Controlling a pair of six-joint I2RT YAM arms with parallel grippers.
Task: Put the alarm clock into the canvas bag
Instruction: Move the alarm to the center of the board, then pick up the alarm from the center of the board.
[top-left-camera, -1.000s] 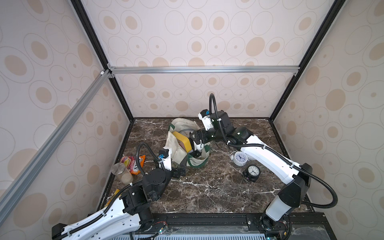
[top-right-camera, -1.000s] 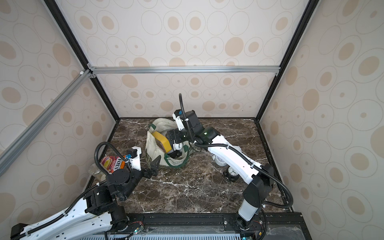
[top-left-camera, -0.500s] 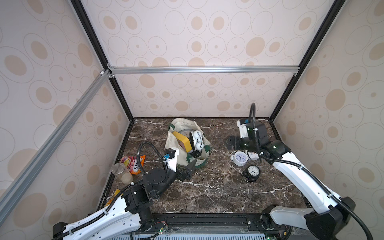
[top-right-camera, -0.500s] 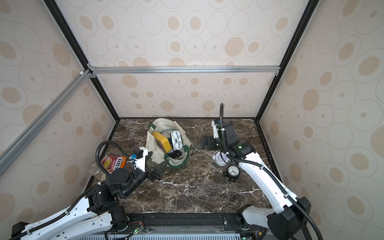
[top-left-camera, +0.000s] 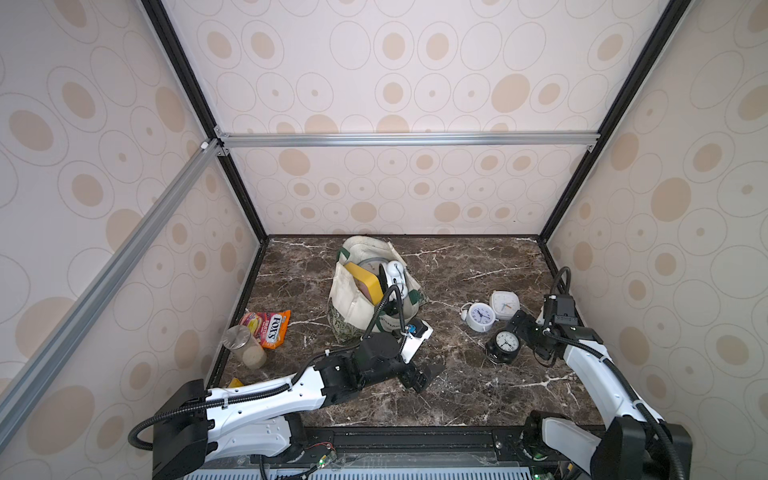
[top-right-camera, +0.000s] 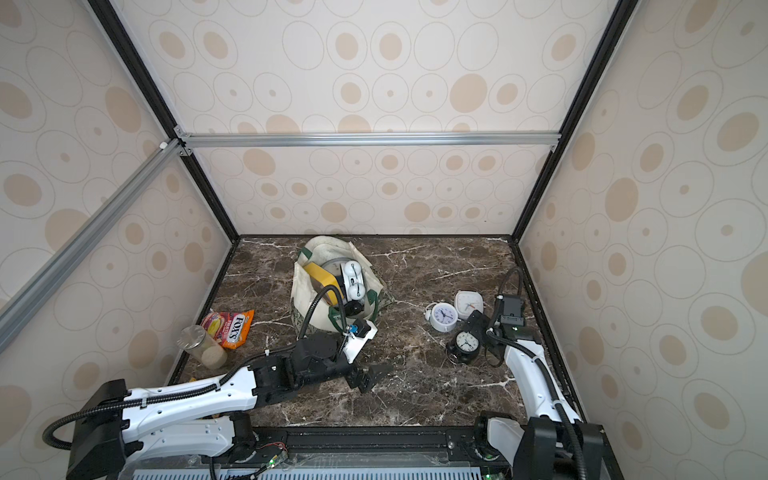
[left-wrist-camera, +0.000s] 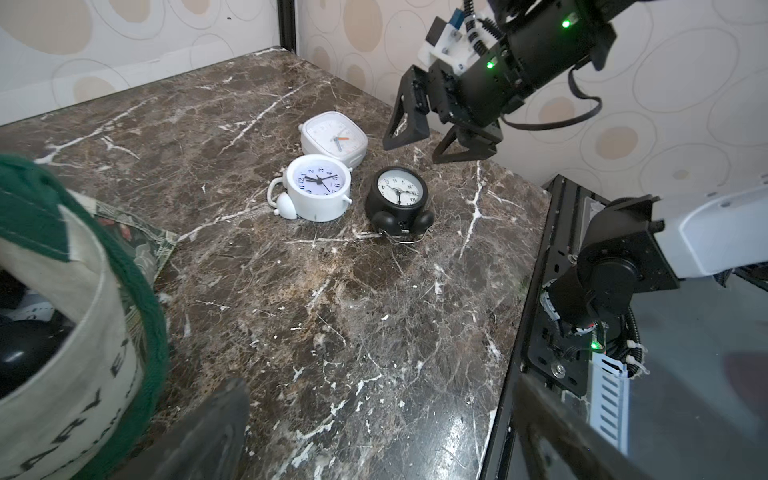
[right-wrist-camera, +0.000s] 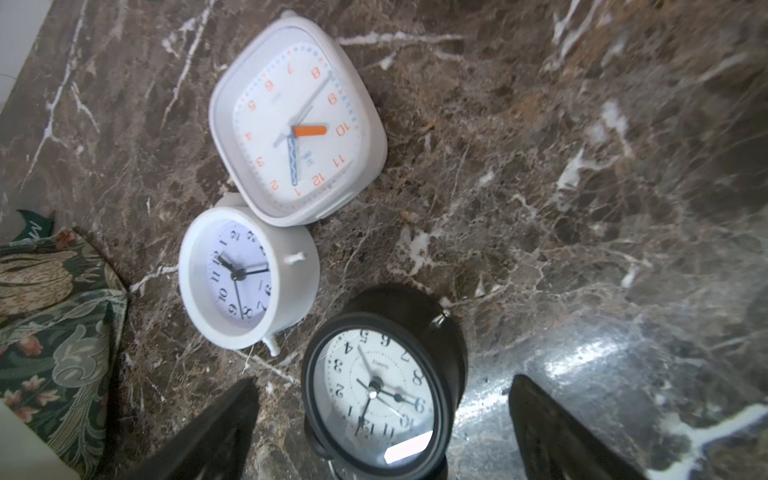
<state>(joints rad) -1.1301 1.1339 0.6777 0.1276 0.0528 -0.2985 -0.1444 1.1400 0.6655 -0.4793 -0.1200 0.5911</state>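
— Marble tabletop, dark with white veins, and spotted beige walls around it. Where's the canvas bag?
— Toward the back, mouth open. In both top views a white twin-bell clock and something yellow sit inside it. Neither wrist view shows them.
— And the loose clocks?
— Three, grouped well to the bag's right. A square white alarm clock lies farthest back, with a round white alarm clock touching it. The black alarm clock is nearest the front. Only the right wrist view makes the square one's orange numerals legible.
— Right tool?
— Released, jaws spread, empty. The left wrist view shows it hanging just beside the black clock, clear of it.
— Left tool?
— Also released and empty, low over bare marble in front of the bag.
— Anything left of the bag?
— A FOX'S candy packet and a lidded jar, seen only from above.
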